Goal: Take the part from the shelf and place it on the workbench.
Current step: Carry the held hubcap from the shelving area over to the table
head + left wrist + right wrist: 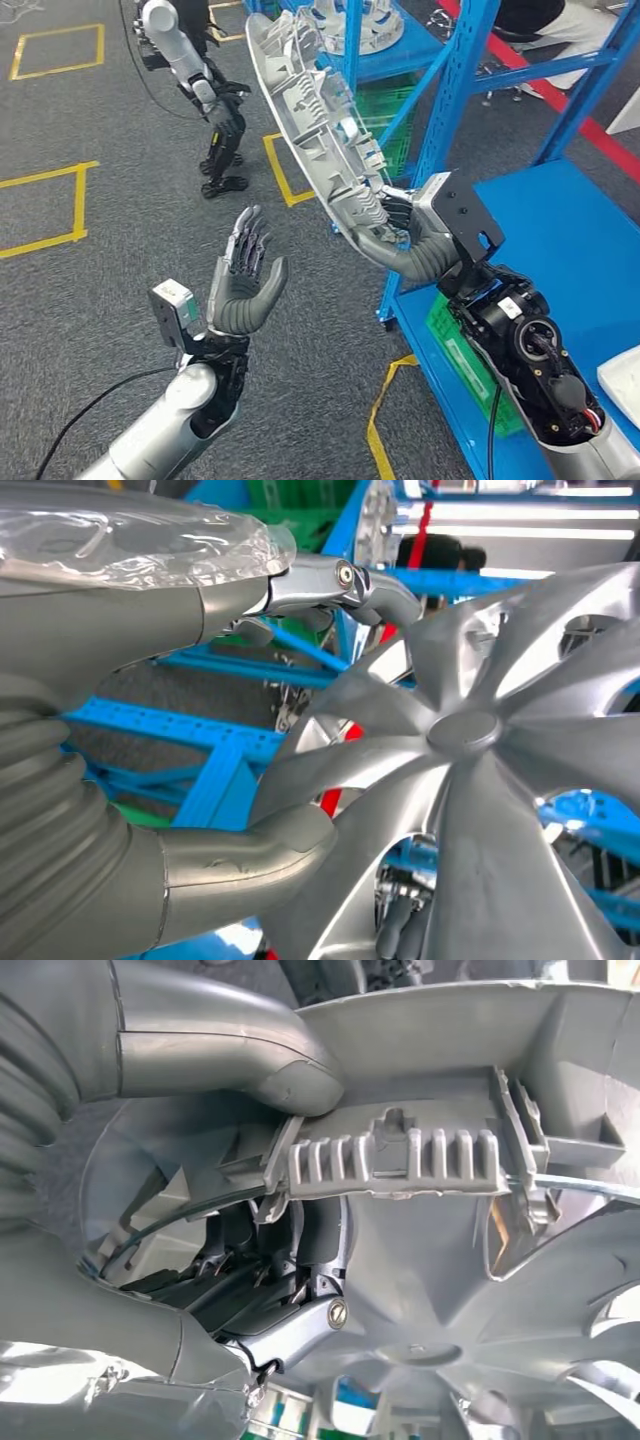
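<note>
Head view: right hand (pixel 411 235) is gripping the silver part's (pixel 321 110) lower rim at frame centre, its long axis slanting toward upper left (off the shelf (pixel 460 90)); left hand (pixel 245 275), fingers spread and empty, is waiting lower left.

A grey wheel cover (pixel 321 120) is gripped at its lower rim by the right hand (pixel 411 235) beside the blue shelf (pixel 453 90). The left hand (pixel 245 275) is held open, apart from it.
</note>
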### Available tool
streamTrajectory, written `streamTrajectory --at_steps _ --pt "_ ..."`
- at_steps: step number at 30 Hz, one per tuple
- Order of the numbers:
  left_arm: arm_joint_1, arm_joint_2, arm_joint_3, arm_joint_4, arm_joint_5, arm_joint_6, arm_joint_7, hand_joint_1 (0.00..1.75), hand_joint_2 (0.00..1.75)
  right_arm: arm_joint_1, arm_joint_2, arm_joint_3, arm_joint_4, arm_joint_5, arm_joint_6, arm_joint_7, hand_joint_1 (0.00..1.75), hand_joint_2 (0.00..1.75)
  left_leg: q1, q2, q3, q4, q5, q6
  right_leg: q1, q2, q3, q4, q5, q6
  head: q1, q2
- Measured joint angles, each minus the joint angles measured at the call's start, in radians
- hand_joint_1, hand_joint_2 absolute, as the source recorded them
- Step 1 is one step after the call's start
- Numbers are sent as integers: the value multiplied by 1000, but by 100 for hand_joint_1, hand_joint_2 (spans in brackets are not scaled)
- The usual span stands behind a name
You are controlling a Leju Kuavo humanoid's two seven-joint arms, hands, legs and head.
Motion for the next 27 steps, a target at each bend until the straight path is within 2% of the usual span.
streamTrajectory --at_steps 1,3,8,10,13,14,15,17,18,19,21,22,23,24,26,27 --pt "0 -1 0 0 0 0 0 0 175 -1 0 0 1 0 0 -1 175 175 3 -8 -5 1 1 -3 0 15 9 -17 2 -1 1 0" --pt "0 -2 0 -1 0 0 1 0 175 -3 0 0 1 0 0 -1 175 175 6 -17 -11 2 4 -8 2 11 16 -25 -1 -1 3 0" --pt "0 -2 0 -1 0 0 1 0 175 -3 0 1 1 0 0 -1 175 175 6 -18 -11 1 4 -9 2 10 16 -25 -1 -2 3 0" --pt "1 -2 0 -1 0 0 1 0 175 -3 0 1 1 0 0 -1 175 175 8 -24 -13 1 6 -11 4 5 16 -27 -3 -3 5 0" --pt "2 1 0 -2 0 0 2 0 175 -4 0 1 1 0 0 -1 175 175 7 -47 -16 -6 13 -23 2 -18 25 -41 -4 -8 11 0" --pt "0 3 0 -3 0 0 1 0 175 -4 0 1 2 0 0 -1 175 175 4 -15 -33 25 -5 -29 1 -36 33 -52 -2 -11 5 0" --pt "-1 5 0 -4 0 0 1 0 175 -4 1 1 3 0 0 -2 175 175 4 27 -75 104 -37 -37 0 -64 40 -61 0 -15 -3 0" --pt "-4 7 0 -6 0 -1 1 0 175 -4 1 0 9 0 2 -5 175 175 8 158 -74 109 -39 -50 4 -139 54 -68 -8 -10 -31 0" --pt "-4 7 0 -7 -1 -1 2 0 175 -5 1 -1 12 0 3 -7 175 175 11 181 -57 76 -21 -50 8 -169 56 -66 -15 -4 -36 0" --pt "-5 7 0 -7 -1 -1 2 0 175 -6 1 -1 13 0 4 -10 175 175 10 195 -13 -3 9 -44 10 -188 60 -63 -22 4 -40 0" --pt "-6 7 0 -8 -2 -1 2 0 175 -8 1 -2 15 0 4 -11 175 175 5 170 -12 -5 4 -27 9 -207 68 -64 -30 15 -35 0" --pt "-5 8 0 -10 -3 -2 3 0 175 -7 1 -2 15 0 4 -12 175 175 6 159 -8 -6 3 -21 5 -204 71 -60 -38 21 -33 0" --pt "-6 8 0 -11 -3 -2 4 0 175 -7 1 -3 15 0 4 -12 175 175 7 147 -4 -7 2 -14 1 -186 65 -40 -54 24 -31 0" --pt "-7 7 0 -13 -3 -2 5 0 175 -6 1 -3 15 0 3 -11 175 175 9 135 1 -9 2 -7 -1 -159 48 2 -79 27 -27 0" --pt "-9 4 -1 -15 -4 -3 8 0 175 -1 1 -4 15 0 1 -11 175 175 9 112 5 -10 -1 0 -1 -103 -24 148 -142 26 -13 0" --pt "-8 2 -1 -15 -4 -3 9 0 175 2 1 -5 15 0 0 -11 175 175 8 98 6 -10 -2 2 1 -92 -63 218 -163 26 -6 0"
